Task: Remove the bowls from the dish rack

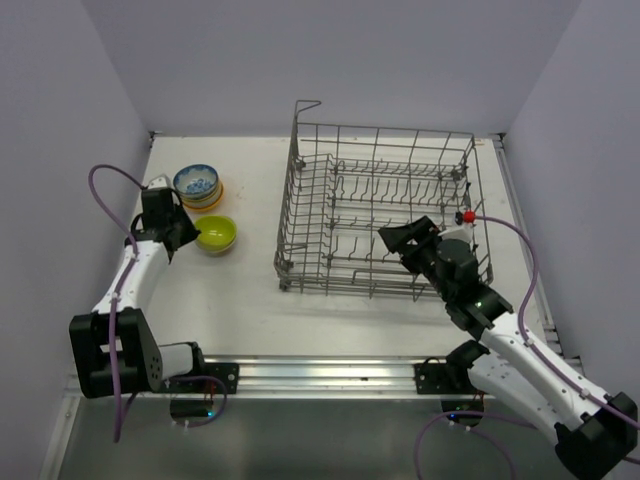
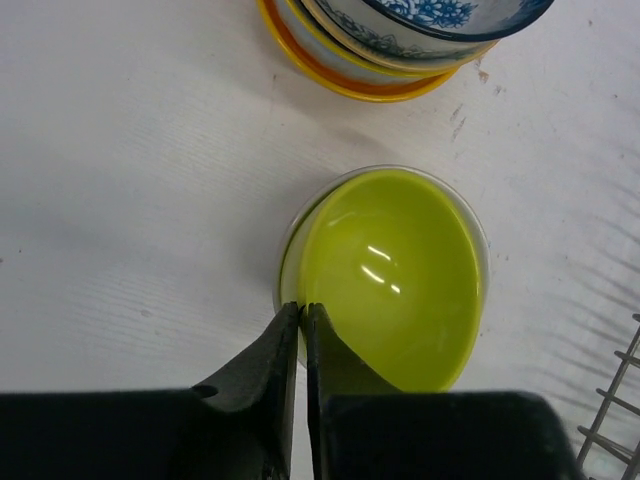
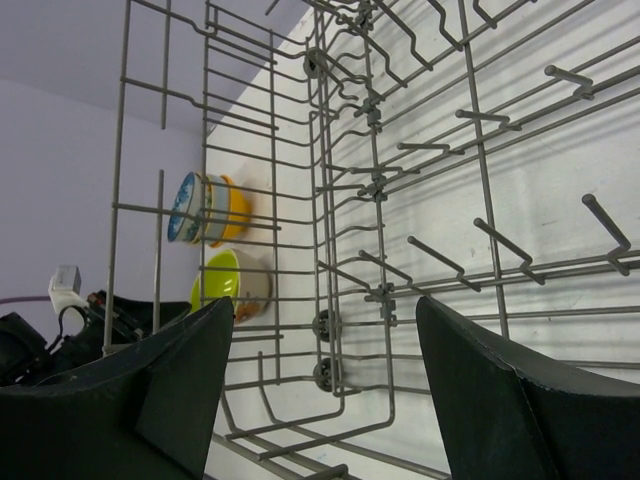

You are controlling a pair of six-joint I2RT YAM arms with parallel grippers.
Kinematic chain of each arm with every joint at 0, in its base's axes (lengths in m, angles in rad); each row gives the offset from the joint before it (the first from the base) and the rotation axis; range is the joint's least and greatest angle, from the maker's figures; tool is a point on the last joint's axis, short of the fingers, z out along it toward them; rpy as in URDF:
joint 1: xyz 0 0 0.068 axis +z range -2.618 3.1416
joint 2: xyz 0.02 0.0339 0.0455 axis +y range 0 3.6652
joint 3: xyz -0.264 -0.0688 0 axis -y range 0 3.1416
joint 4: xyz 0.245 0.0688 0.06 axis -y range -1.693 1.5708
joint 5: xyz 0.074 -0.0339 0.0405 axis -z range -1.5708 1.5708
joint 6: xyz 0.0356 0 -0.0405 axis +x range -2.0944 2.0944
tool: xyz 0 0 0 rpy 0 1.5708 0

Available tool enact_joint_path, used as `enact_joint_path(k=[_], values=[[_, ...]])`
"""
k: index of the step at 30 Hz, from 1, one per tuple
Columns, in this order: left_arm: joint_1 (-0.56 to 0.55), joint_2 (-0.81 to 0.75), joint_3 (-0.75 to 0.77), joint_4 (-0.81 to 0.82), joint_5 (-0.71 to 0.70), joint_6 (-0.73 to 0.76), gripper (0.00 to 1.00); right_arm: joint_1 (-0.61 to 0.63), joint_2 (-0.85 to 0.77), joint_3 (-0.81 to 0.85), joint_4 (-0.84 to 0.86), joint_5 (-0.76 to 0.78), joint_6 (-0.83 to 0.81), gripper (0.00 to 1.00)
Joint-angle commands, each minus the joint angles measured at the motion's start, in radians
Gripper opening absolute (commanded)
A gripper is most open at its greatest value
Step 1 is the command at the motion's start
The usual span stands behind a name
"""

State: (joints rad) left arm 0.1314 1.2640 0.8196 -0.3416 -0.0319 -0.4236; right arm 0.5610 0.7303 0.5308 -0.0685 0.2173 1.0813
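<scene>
Rack: the dish rack [image 1: 288, 205] sits right of centre on the table [image 1: 250, 305]. No bowl shows among its tines in either the overhead or the right wrist view.
Done: every bowl in view is already out on the far left of the table, well apart from the rack.
Left to do: little or nothing, by my reading (perhaps only tidying the last bowl set down).
Stack: the bowl stack [image 1: 198, 185] has a blue-patterned bowl on top and an orange-yellow one at the bottom. About four layers show in the left wrist view, but the exact count is unclear.
Nested pair: the lime bowl [image 1: 216, 234] lies just near of the stack, seated inside a pale bowl [image 3: 258, 285]. That makes two.
Racks: one.
Left gripper [image 2: 302, 312]: its fingers are drawn together with the tips at the left rim of the lime bowl. I cannot tell whether they nip that rim.
Right gripper [image 3: 325, 308]: its fingers are spread wide and hold nothing, over the middle of the rack's near half.
</scene>
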Motion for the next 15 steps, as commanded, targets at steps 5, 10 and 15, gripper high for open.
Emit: enact_joint_path(k=[5,10,15], values=[[0.002,0.018,-0.01,0.01,-0.014,0.011,0.0,-0.001,-0.017,-0.034,-0.002,-0.009,0.011,0.78],[-0.019,0.028,-0.008,-0.005,-0.04,0.014,0.0,-0.003,-0.026,-0.045,-0.005,-0.009,0.011,0.78],[-0.032,0.025,-0.004,-0.008,-0.056,0.014,0.0,-0.01,-0.035,-0.045,-0.008,-0.009,0.011,0.78]])
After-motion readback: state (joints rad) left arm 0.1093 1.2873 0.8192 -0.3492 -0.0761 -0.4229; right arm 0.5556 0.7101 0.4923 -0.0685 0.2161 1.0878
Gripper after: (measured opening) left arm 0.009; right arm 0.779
